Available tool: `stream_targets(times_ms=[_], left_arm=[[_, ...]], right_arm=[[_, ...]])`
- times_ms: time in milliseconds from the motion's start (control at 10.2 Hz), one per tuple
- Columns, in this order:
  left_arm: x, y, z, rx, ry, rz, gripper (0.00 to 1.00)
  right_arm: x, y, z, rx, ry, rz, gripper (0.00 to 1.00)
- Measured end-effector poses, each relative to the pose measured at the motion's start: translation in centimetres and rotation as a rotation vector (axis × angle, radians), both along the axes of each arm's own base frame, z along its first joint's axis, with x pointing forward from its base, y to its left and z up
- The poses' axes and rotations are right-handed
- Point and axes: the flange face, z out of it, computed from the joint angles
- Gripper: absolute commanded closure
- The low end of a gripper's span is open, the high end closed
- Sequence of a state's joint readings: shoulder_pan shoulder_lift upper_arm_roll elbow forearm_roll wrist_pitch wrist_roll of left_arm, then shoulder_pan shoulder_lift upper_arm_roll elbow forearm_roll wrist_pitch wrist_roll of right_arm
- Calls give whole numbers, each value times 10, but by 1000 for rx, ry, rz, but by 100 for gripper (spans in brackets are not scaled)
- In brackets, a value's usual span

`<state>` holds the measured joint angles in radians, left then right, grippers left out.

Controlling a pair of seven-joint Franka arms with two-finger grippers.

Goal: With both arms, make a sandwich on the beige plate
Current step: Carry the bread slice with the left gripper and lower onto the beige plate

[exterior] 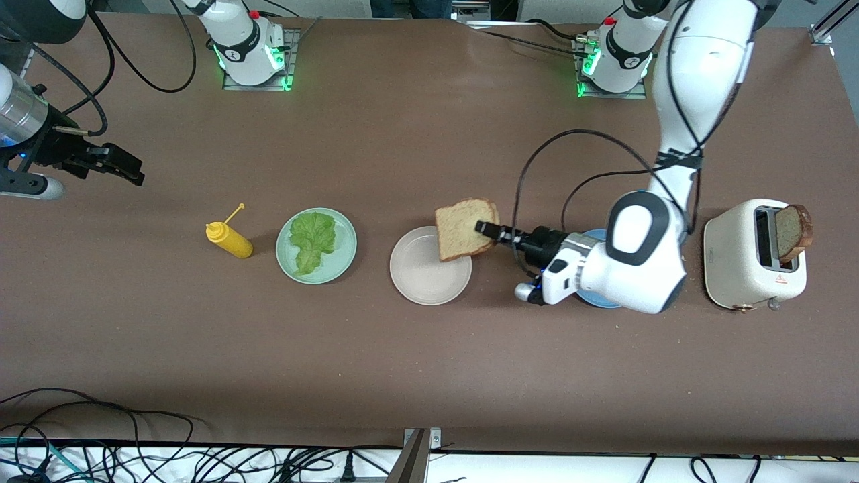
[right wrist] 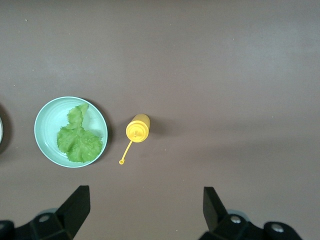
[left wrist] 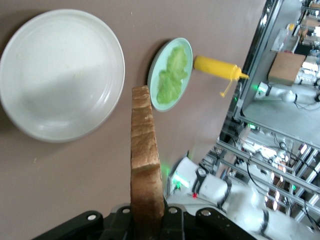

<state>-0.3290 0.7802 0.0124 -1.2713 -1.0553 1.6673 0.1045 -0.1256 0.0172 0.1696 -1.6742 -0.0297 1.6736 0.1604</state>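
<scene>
My left gripper [exterior: 484,229] is shut on a tan bread slice [exterior: 463,229], held tilted over the rim of the beige plate [exterior: 423,275]. In the left wrist view the bread slice [left wrist: 145,150] stands edge-on between the jaws, with the bare beige plate [left wrist: 60,75] below it. A green lettuce leaf [exterior: 311,239] lies on the pale mint plate [exterior: 343,255], toward the right arm's end. A second, darker bread slice [exterior: 794,231] sticks out of the toaster [exterior: 735,258]. My right gripper [exterior: 127,169] hangs open and empty over bare table; in its wrist view the right gripper [right wrist: 145,207] looks down on the lettuce [right wrist: 77,137].
A yellow mustard bottle [exterior: 229,239] stands beside the mint plate, toward the right arm's end. A blue plate [exterior: 594,236] lies mostly hidden under the left arm. The white toaster stands near the left arm's end of the table.
</scene>
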Motion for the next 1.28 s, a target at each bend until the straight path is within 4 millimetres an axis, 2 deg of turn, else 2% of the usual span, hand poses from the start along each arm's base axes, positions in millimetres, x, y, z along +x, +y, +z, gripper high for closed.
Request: stream_targets(times_ms=[197,393,590,983,1180,1278], left_arm=[[-1,-24,-40,40,-25,48,100],[1,-35,-64,4,-56,101,100],[-2,-48,-78,-23,-77,118,100],[-9,-60,-94,-8,-78,111,100],[-13,-63,-103,-2,-68,104,68],[-13,-64,-107,4,-71,109,38]], right_arm=[[0,0,0,0,0,0,0],[0,0,0,0,1,0,0],[0,0,-1,0,1,0,0],[0,0,-1,0,2,0,0],[0,0,-1,0,3,0,0],[0,0,-1,0,3,0,0]])
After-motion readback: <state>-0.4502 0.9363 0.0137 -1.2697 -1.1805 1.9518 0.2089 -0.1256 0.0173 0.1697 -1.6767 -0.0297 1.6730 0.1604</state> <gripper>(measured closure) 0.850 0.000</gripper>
